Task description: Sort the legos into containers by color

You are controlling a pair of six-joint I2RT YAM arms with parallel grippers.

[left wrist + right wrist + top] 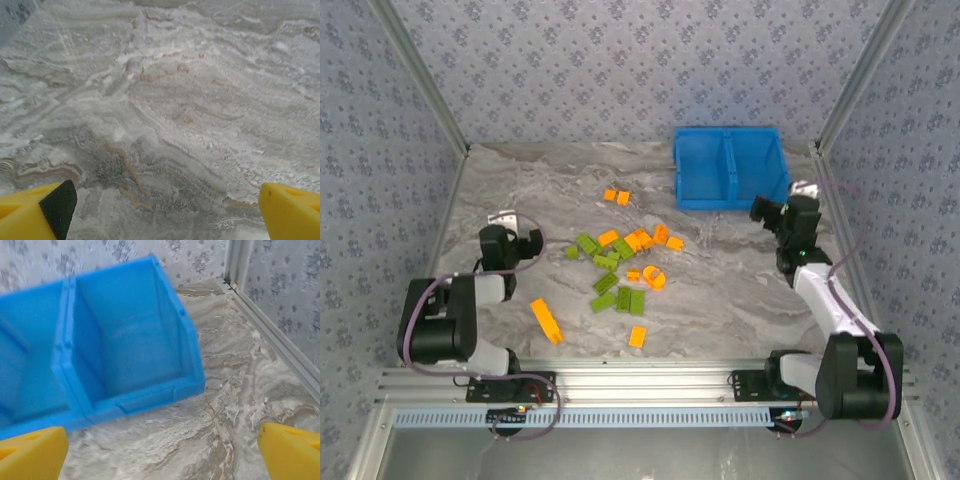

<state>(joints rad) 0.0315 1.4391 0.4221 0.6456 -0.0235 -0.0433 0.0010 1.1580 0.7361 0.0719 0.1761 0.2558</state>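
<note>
Both pincers spread wide and empty, no bricks sorted yet.

From overhead, I saw the orange and green bricks (pixel 625 270) scattered mid-frame on the counter (pixel 720 300), right of my left pincer (pixel 520 242) and down-left of my right pincer (pixel 772 212). The left one was nearer; a green brick (pixel 586 243) lay level with it. A long orange brick (pixel 546 320) ran diagonally, upper left to lower right, below it. The blue bin (pixel 705 170) sat at upper right, just beyond the right pincer.
</note>
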